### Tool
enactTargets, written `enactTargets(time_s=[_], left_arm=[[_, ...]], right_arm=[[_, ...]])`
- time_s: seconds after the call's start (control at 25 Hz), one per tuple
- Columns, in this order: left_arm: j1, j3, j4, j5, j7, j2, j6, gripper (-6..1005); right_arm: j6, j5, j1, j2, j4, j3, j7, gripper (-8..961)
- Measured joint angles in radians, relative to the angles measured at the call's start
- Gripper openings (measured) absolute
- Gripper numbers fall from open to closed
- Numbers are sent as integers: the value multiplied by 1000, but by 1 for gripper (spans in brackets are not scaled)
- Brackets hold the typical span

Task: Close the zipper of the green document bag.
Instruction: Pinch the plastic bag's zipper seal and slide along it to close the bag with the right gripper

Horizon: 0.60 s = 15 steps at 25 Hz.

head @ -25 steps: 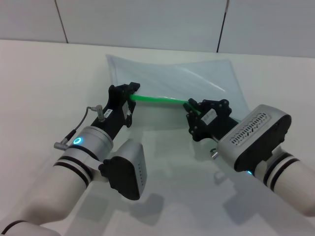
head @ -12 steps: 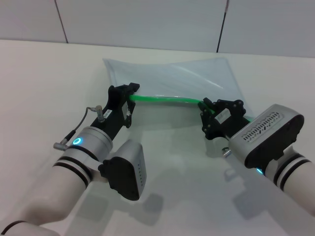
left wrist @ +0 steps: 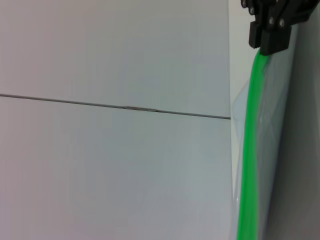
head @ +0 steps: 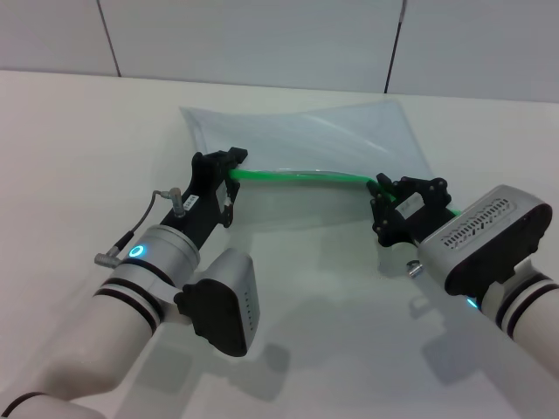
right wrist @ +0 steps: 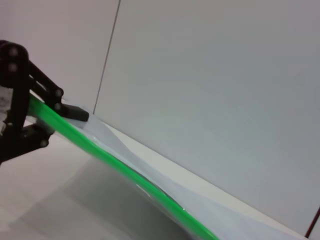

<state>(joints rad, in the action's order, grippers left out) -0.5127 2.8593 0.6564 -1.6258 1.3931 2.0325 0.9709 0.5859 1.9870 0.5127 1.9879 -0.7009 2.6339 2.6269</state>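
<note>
The green document bag (head: 306, 140), a flat pale blue-grey pouch, lies on the white table (head: 87, 140), its near long edge lifted. The zipper (head: 301, 175), a bright green strip, stretches taut between my two grippers. My left gripper (head: 234, 175) is shut on the strip's left end. My right gripper (head: 379, 190) is shut on the strip farther right; a short green stretch shows beyond it. The slider tab is hidden in the fingers. In the left wrist view the zipper (left wrist: 248, 165) runs to the right gripper (left wrist: 267, 37). In the right wrist view the zipper (right wrist: 115, 160) leads to the left gripper (right wrist: 35, 107).
Grey wall panels (head: 262, 44) rise right behind the table's far edge, just past the bag. The table surface spreads to the left of my left arm and in front of both arms.
My right gripper has slid to the right along the green strip, lengthening the stretch between the grippers. The left gripper has stayed in place, and the bag's far corner shifted slightly left.
</note>
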Motion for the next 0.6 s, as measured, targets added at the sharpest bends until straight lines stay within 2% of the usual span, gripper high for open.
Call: enactTargets(time_s=[0.6], left_arm=[[0, 0, 0, 0, -3, 0, 0, 91]], right_arm=[[-1, -1, -21, 2, 36, -54, -1, 85]])
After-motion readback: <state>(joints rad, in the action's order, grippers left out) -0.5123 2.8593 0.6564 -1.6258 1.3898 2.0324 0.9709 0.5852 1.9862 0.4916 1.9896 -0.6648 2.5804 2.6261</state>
